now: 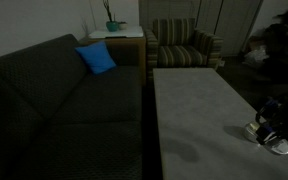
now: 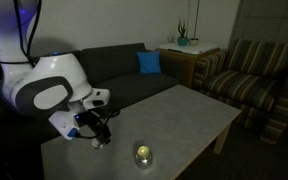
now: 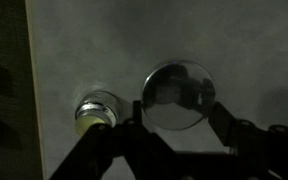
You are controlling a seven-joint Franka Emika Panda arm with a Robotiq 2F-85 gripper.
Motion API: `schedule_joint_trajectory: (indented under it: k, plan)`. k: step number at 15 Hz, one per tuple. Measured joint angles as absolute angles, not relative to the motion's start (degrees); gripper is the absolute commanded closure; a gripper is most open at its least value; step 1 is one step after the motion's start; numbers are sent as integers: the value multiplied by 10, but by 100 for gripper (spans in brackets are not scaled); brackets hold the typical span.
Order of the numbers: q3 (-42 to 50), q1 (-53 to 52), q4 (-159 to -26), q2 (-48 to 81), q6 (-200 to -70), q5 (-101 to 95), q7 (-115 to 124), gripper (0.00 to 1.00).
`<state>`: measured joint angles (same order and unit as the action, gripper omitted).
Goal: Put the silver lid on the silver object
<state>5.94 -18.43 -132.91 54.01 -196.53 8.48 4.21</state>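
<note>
In the wrist view the silver lid [image 3: 179, 92], a flat round shiny disc, sits between my gripper's [image 3: 179, 112] two dark fingers, which touch its left and right edges. The silver object [image 3: 98, 110], a small round tin with a yellowish inside, stands on the grey table just left of the lid, apart from it. In an exterior view my gripper [image 2: 99, 137] is low over the table, and the tin [image 2: 142, 153] stands a short way to its right, nearer the camera. I cannot tell whether the lid is off the table.
The long grey table [image 1: 199, 110] stands beside a dark sofa [image 1: 54, 100] with a blue cushion [image 1: 96, 58]. A striped armchair [image 2: 249, 75] and a side table with a plant [image 2: 182, 42] stand beyond. The room is dim.
</note>
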Motion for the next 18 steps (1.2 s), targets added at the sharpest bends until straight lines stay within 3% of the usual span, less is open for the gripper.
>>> schedule_joint_trajectory:
  k: [9, 10, 18]
  plan:
    - [59, -184, -1329, 540, -1965, 85, 42, 32]
    - [59, -184, -1329, 540, -1965, 85, 42, 57]
    - [93, -199, -1320, 537, -1949, 103, 43, 57]
